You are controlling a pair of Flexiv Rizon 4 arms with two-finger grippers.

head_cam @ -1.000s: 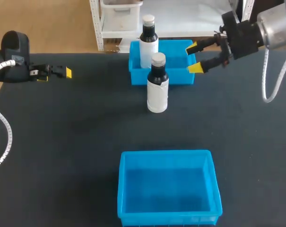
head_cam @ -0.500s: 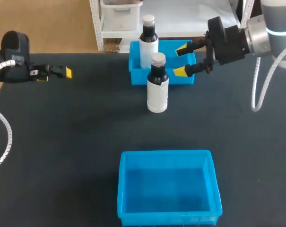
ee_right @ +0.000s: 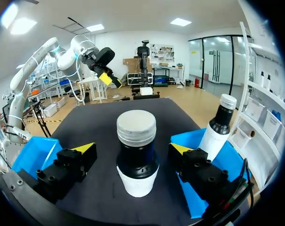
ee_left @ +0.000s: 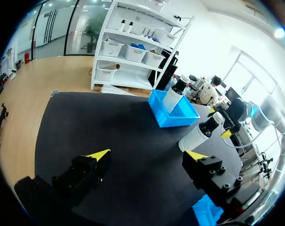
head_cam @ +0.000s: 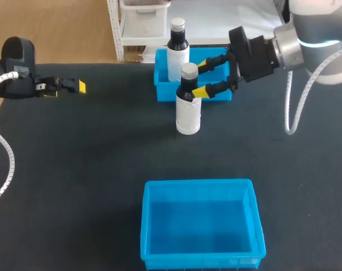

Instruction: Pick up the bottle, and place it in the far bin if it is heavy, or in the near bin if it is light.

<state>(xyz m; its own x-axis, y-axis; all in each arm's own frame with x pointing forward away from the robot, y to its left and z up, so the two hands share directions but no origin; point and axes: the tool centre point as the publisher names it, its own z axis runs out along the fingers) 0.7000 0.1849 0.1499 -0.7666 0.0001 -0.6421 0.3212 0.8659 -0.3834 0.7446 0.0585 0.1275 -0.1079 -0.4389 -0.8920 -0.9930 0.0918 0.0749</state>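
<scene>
A white bottle with a black neck and pale cap [head_cam: 188,104] stands upright on the black table, just in front of the far blue bin [head_cam: 223,95]. My right gripper [head_cam: 203,77] is open. Its yellow tips sit on either side of the bottle's neck, coming in from the right. In the right wrist view the bottle [ee_right: 136,157] stands between the open gripper's [ee_right: 133,148] fingers, with a gap on each side. A second, similar bottle [head_cam: 177,48] stands inside the far bin. My left gripper [head_cam: 74,86] hangs open at the far left, holding nothing.
The near blue bin [head_cam: 254,226] stands empty at the table's front, a little right of centre. Black tabletop [head_cam: 91,158] lies open between the two bins and on the left side. In the left wrist view the bottle [ee_left: 199,134] and far bin [ee_left: 173,113] lie well ahead of the left gripper [ee_left: 148,154].
My right gripper has moved left from beside the far bin until its open fingers straddle the bottle's neck. The bottle and the left arm have not moved.
</scene>
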